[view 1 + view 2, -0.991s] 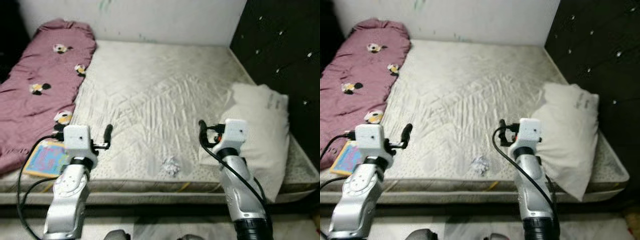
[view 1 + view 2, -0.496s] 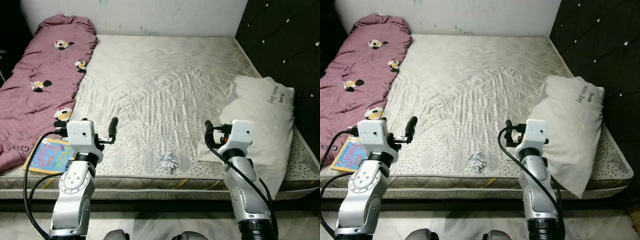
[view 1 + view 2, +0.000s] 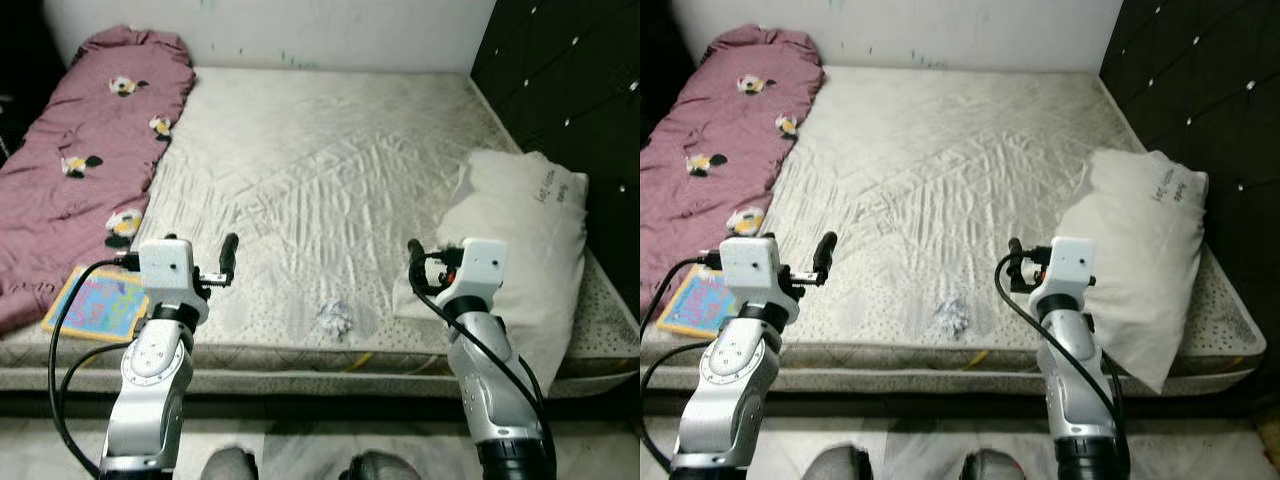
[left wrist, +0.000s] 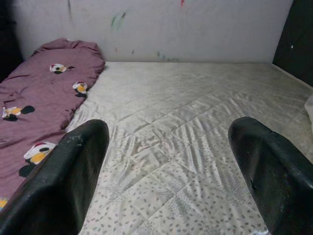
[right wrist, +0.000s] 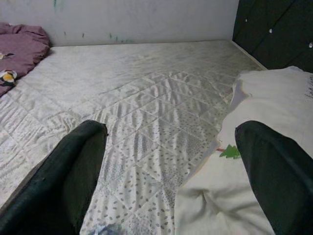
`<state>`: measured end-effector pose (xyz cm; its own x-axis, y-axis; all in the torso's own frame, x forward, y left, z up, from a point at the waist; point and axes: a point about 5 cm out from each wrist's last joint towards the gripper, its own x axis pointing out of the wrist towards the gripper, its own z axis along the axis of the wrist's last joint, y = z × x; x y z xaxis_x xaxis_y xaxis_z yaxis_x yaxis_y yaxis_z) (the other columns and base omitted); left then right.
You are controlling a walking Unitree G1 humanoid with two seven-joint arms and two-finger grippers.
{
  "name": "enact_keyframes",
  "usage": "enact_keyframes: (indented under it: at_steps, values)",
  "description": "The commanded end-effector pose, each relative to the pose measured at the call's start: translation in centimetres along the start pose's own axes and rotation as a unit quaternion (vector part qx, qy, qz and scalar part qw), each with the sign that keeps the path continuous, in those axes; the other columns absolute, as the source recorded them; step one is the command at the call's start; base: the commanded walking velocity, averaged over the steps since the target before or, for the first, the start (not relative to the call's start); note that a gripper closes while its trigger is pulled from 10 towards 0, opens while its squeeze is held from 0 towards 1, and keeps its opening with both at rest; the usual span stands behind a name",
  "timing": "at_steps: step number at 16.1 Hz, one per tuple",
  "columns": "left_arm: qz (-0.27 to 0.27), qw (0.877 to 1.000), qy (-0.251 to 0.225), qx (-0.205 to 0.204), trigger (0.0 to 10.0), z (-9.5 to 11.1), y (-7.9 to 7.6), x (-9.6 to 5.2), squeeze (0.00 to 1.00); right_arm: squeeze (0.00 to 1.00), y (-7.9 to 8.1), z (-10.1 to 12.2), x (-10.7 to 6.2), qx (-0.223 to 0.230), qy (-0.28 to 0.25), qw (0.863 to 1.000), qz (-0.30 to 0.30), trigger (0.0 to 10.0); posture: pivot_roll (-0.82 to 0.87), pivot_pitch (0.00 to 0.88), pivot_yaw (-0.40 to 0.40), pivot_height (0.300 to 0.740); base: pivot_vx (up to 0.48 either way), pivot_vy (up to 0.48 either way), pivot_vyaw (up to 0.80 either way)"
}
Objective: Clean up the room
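While both arms are raised over the near edge of the cream quilted mattress (image 3: 330, 170), the left eye view puts the small crumpled white scrap of paper (image 3: 333, 316) between them, close to that edge. From the left gripper (image 3: 229, 258) the scrap lies at about 4 o'clock; from the right gripper (image 3: 413, 262) it lies at about 8 o'clock, and I judge the right one slightly nearer. The scrap is a rough ball with no clear long axis. A white pillow (image 3: 520, 245) lies just beside the right arm, a maroon cartoon-print blanket (image 3: 85, 150) runs along the bed's left side, and a colourful picture book (image 3: 95, 305) rests at its near end.

In the right eye view the scrap (image 3: 951, 315) sits likewise, well apart from both grippers.

In the left wrist view the left fingers (image 4: 63, 176) are spread wide, empty, pointing up the bed.

In the right wrist view the right fingers (image 5: 68, 181) are also spread and empty; a pale crumpled bit at 6 o'clock may be the scrap.
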<state>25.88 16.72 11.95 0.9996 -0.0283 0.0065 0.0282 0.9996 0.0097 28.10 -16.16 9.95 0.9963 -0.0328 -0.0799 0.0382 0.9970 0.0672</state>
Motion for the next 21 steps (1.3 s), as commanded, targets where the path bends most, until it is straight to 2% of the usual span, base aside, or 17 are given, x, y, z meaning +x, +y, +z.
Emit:
enact_keyframes:
  at_steps: [1,5,16,18,21]
  values:
    - [0.004,1.0,0.01,0.006,10.0,-0.4,0.1,-0.1,0.0,0.0,-0.2,0.1,0.0,0.002,-0.001,1.0,-0.003,10.0,-0.01,0.021,-0.056,0.631,0.0,0.0,0.0]
    - [0.011,1.0,0.011,0.005,10.0,-0.5,0.1,-0.1,0.0,0.0,-0.1,0.1,0.0,0.002,0.0,1.0,0.003,10.0,-0.01,0.02,-0.061,0.587,0.0,0.0,0.0]
    - [0.012,1.0,-0.001,0.0,10.0,0.3,0.6,0.3,0.0,0.0,0.8,0.2,0.2,-0.011,0.005,0.999,0.036,10.0,0.0,0.042,-0.071,0.587,0.0,0.0,0.0]
    - [0.013,1.0,-0.005,0.003,10.0,0.7,0.7,0.4,0.0,0.0,1.3,0.6,0.3,-0.018,-0.006,0.998,0.059,10.0,0.0,0.06,-0.075,0.587,0.253,0.0,0.0]
    - [0.014,1.0,-0.002,-0.001,10.0,0.6,0.7,0.3,0.0,0.0,1.4,0.6,0.3,-0.024,-0.003,0.998,0.062,10.0,0.0,0.079,-0.082,0.587,0.311,0.0,0.65]
